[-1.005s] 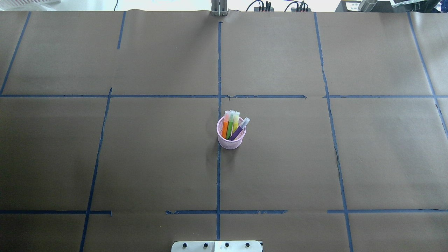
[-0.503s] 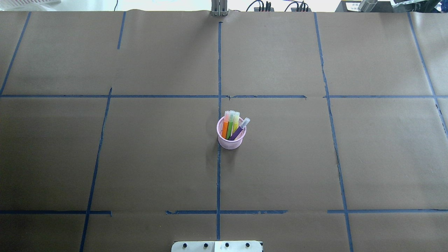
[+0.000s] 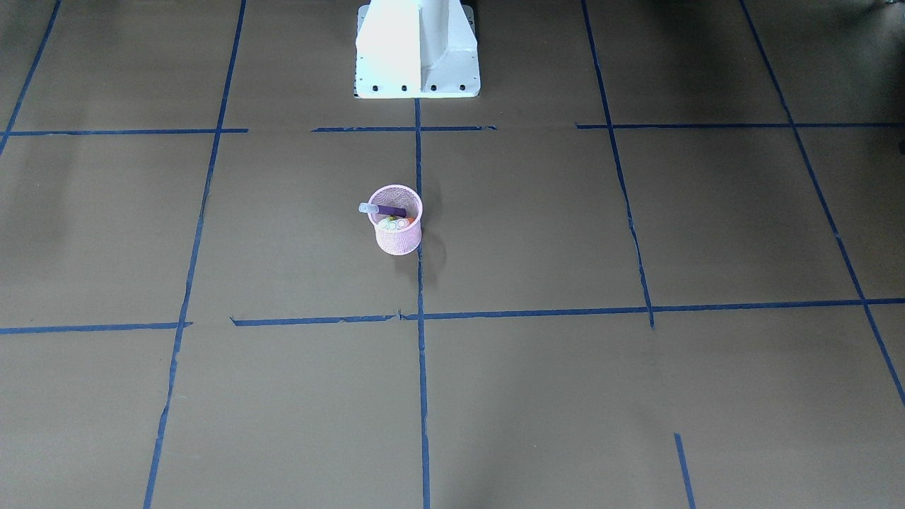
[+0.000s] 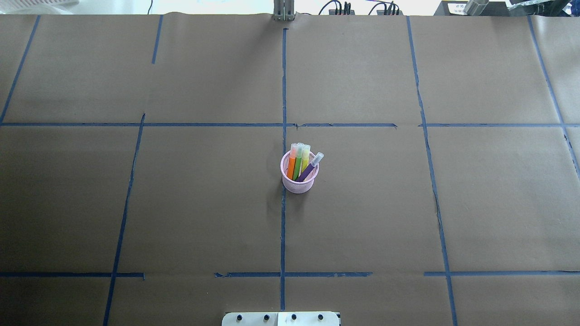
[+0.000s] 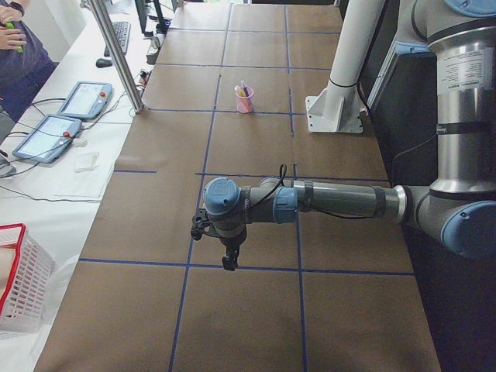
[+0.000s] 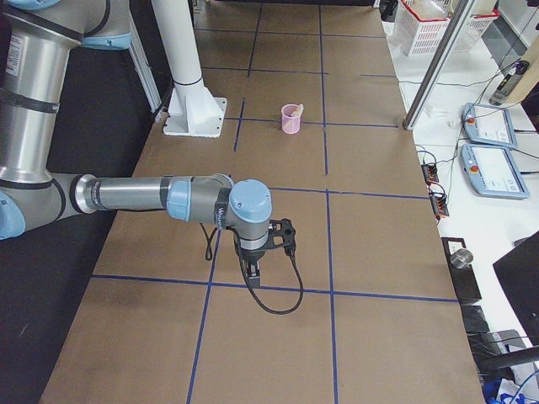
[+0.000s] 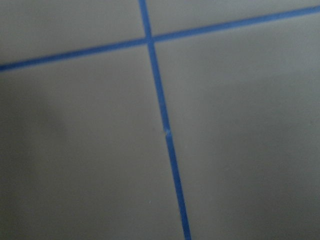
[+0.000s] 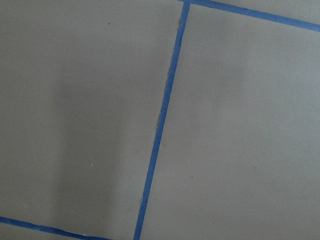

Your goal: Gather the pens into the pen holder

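Pink pen holder (image 4: 297, 184), pens (image 4: 297, 165) inside — well apart from both jaws, cannot tell their gap

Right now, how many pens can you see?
4, all in the pen holder: orange pen at its left, green pen beside it, yellow pen next, purple pen leaning out to the right. A shorter one could hide inside.
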`<action>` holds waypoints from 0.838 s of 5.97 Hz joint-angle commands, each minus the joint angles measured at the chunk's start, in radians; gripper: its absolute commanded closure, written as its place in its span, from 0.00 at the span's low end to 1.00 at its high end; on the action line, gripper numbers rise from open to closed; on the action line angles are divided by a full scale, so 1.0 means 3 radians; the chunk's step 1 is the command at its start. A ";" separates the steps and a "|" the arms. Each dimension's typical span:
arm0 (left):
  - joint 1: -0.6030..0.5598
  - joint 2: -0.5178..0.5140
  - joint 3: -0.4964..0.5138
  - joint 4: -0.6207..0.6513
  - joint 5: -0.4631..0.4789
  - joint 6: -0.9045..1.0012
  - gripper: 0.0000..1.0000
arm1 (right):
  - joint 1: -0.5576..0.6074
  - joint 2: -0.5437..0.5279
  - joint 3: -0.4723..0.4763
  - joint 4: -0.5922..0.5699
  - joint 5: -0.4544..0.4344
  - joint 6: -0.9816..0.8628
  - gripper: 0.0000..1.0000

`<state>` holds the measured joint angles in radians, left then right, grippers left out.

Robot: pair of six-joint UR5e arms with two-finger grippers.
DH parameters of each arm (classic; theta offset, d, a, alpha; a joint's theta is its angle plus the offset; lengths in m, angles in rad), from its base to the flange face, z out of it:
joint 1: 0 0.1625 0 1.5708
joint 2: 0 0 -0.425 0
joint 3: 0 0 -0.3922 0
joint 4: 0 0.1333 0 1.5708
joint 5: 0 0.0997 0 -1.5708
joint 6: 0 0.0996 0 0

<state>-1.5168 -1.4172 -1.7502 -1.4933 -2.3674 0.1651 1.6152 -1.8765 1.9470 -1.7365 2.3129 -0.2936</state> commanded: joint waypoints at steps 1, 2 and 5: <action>-0.0011 0.0086 -0.0081 -0.0023 0.0037 0.0002 0.00 | 0.0000 0.0001 0.0004 0.0000 0.0001 0.0033 0.00; -0.0011 0.0081 -0.0102 -0.0023 0.0047 0.0012 0.00 | 0.0000 0.0001 0.0004 0.0000 0.0001 0.0033 0.00; -0.0011 0.0081 -0.0108 -0.0028 0.0037 0.0012 0.00 | 0.0000 0.0001 -0.0001 0.0000 0.0006 0.0033 0.00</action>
<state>-1.5202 -1.3929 -1.7815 -1.5010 -2.3558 0.1690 1.6153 -1.8761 1.9468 -1.7365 2.3138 -0.2831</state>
